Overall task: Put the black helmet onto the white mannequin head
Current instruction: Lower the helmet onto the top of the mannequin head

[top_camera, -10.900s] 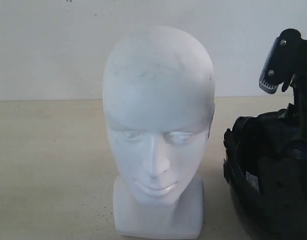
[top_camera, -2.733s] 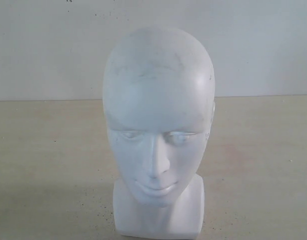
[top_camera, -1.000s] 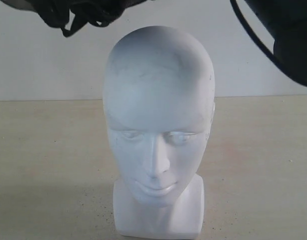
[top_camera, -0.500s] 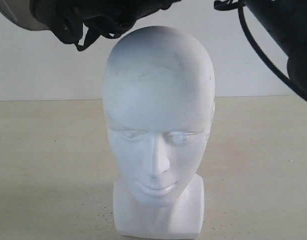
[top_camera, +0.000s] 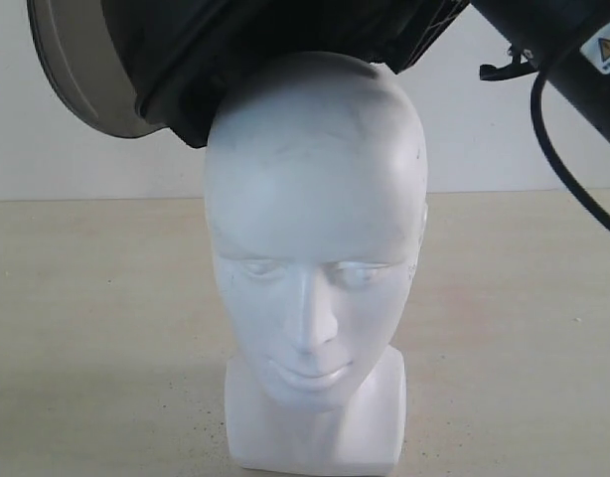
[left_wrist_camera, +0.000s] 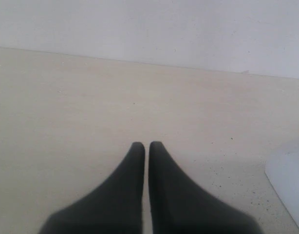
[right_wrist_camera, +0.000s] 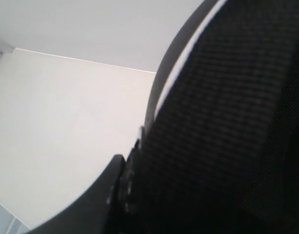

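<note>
1 black helmet (top_camera: 235,40) w/ 1 tinted visor (top_camera: 81,75); 1 white mannequin head (top_camera: 315,248) on 1 neck base (top_camera: 315,427); 1 table (top_camera: 86,328); 1 wall (top_camera: 47,169); 1 robot arm (top_camera: 568,35) in ext. view, w/ 1 black cable (top_camera: 534,104) & 1 warning label (top_camera: 605,48); 1 left gripper (left_wrist_camera: 146,145) in its wrist view, 2 fingers (left_wrist_camera: 130,180)

Left claw (left_wrist_camera: 145,145) closed and empty.
</note>
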Controlling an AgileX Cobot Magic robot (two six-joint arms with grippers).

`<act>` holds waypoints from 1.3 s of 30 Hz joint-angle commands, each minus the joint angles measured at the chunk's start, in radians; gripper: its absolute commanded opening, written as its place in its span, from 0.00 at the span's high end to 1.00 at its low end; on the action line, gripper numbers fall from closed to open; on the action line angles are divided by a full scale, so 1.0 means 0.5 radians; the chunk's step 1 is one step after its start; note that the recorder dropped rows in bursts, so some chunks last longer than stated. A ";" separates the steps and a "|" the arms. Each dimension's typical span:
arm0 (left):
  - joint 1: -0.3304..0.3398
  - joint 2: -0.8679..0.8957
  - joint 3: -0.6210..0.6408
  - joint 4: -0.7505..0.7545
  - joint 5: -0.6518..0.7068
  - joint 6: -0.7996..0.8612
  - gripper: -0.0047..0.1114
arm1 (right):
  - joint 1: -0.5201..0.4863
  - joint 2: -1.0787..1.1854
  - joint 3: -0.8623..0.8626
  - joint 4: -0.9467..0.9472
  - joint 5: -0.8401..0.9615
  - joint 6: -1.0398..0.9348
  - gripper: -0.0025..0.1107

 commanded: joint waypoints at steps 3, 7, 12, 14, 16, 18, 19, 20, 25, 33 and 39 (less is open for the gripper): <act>0.007 -0.004 0.007 -0.007 -0.009 0.006 0.92 | -0.023 -0.063 0.039 -0.041 -0.169 -0.024 0.98; 0.007 -0.004 0.007 -0.007 -0.009 0.006 0.92 | -0.023 -0.077 0.125 -0.045 -0.169 -0.044 0.98; 0.007 -0.004 0.007 -0.007 -0.009 0.006 0.92 | -0.023 -0.083 0.186 -0.005 -0.169 -0.087 0.98; 0.007 -0.004 0.007 -0.007 -0.009 0.006 0.92 | -0.023 -0.083 0.205 -0.005 -0.169 -0.134 0.98; 0.007 -0.004 0.007 -0.007 -0.009 0.006 0.92 | -0.023 -0.083 0.226 -0.005 -0.169 -0.150 0.98; 0.007 -0.004 0.007 -0.007 -0.009 0.006 0.92 | -0.023 -0.083 0.245 0.000 -0.169 -0.183 0.98; 0.007 -0.004 0.007 -0.007 -0.009 0.006 0.92 | -0.023 -0.083 0.254 0.000 -0.169 -0.188 0.98; 0.007 -0.004 0.007 -0.007 -0.009 0.006 0.92 | -0.023 -0.083 0.258 0.000 -0.169 -0.188 0.98; 0.007 -0.004 0.007 -0.007 -0.009 0.006 0.92 | -0.023 -0.083 0.304 0.062 -0.169 -0.123 0.98; 0.007 -0.004 0.007 -0.007 -0.009 0.006 0.92 | 0.023 -0.117 0.349 0.216 -0.169 -0.104 0.98; 0.007 -0.004 0.007 -0.007 -0.009 0.006 0.92 | 0.023 -0.121 0.349 0.228 -0.169 -0.054 0.98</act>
